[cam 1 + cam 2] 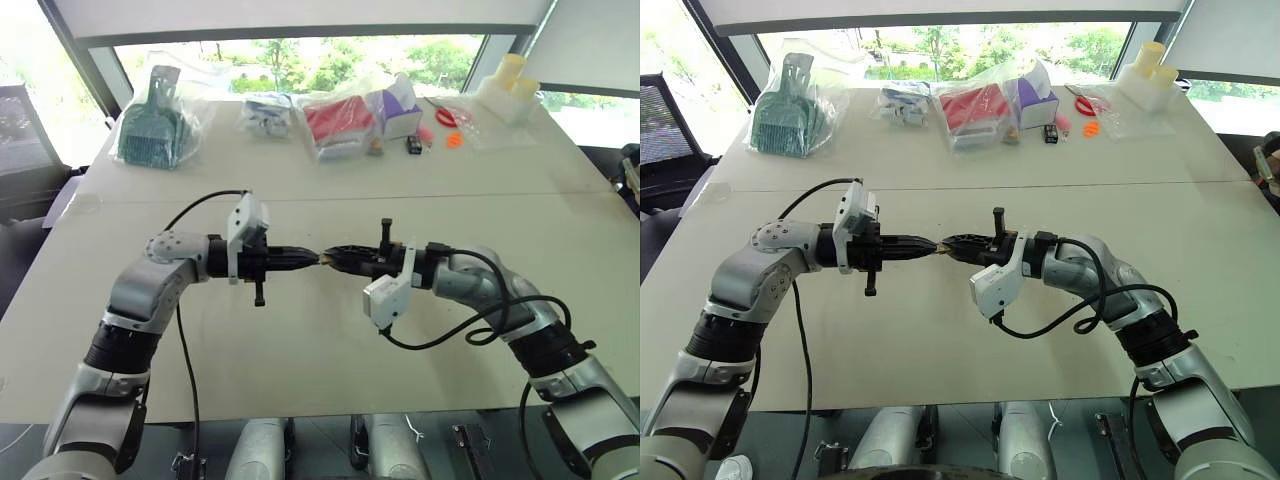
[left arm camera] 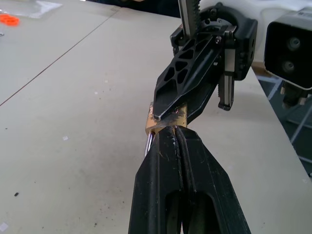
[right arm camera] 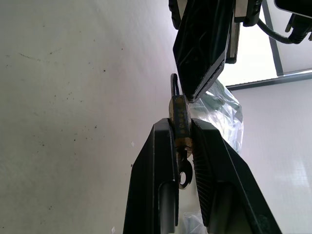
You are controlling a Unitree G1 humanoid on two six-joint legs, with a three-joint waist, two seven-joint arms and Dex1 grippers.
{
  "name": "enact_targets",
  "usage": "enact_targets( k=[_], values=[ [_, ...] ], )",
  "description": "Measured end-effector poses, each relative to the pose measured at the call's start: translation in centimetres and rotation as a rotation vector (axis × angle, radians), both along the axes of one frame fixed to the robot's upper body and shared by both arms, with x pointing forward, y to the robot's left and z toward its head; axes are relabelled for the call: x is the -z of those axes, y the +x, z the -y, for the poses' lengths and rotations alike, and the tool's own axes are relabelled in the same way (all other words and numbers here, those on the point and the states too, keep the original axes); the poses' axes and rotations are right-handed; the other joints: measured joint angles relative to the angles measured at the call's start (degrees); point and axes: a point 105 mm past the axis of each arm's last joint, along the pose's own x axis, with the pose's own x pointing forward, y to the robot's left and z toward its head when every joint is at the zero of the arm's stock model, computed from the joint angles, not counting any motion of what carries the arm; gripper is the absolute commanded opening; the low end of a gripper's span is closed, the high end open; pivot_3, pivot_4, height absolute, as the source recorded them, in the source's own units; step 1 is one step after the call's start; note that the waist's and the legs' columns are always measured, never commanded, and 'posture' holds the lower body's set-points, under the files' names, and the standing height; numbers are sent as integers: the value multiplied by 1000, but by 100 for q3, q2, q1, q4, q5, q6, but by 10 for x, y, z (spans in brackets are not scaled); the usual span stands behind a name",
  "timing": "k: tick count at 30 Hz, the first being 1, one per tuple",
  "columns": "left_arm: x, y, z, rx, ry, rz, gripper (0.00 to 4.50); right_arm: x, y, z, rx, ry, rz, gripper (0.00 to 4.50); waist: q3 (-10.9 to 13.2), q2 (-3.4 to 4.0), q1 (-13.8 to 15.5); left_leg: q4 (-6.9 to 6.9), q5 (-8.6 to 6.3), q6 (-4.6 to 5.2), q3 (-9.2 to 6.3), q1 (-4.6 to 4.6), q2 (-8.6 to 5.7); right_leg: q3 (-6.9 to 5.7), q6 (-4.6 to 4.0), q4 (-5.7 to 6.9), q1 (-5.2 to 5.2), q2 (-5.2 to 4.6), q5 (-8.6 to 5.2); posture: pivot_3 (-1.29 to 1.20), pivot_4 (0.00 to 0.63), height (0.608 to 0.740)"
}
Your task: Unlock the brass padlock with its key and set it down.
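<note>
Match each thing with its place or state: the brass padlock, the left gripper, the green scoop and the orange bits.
1 brass padlock
2 left gripper
3 green scoop
4 orange bits

a in a clear bag, far left of the table
b shut, tip at the padlock
c far side, toward the right
d clamped by the right gripper

Pairs: 1-d, 2-b, 3-a, 4-c.

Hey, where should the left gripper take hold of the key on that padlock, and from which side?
By the round bow of the key, which sticks out of the brass padlock between the right gripper's fingers. Come along the table from the end opposite the shackle, pinching its flat faces.
</note>
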Motion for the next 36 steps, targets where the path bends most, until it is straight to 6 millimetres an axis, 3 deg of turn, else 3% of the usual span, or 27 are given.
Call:
enact_targets(
  k=[9,20,25,31,32,34,36],
  values=[
    [24,14,1,-77,18,-10,32,0,0,0,2,-5,-3,0,0,0,6,0,0,0,1,0,0,0,0,0,0,0,0,0,150,740],
    [23,17,-10,-127,21,5,32,3,2,1,15,-14,-15,0,0,0,-4,0,0,0,0,0,1,0,0,0,0,0,0,0,150,740],
    [43,10,-33,-202,86,-35,32,26,22,18,130,-60,-73,0,0,1,-11,0,0,0,1,1,2,0,-1,1,0,0,0,0,150,740],
    [44,-2,-31,-212,84,-15,32,51,29,15,163,-76,-120,0,0,1,-8,0,0,0,0,1,2,2,-1,2,0,-1,0,0,150,740],
    [44,-4,-30,-211,86,-9,0,53,29,14,162,-75,-126,1010,0,2,-10,-1,0,0,1,1,2,2,-1,2,0,-1,0,0,150,740],
    [47,-9,-30,-210,91,-14,0,55,31,15,170,-75,-134,1792,-1,2,-9,-1,0,0,1,1,2,2,-1,2,0,-1,0,0,150,740],
    [49,-11,-30,-211,99,-13,0,56,31,16,172,-80,-142,2851,-1,2,-3,-1,0,0,1,2,2,2,-1,2,0,-1,0,0,150,740]
  ],
)
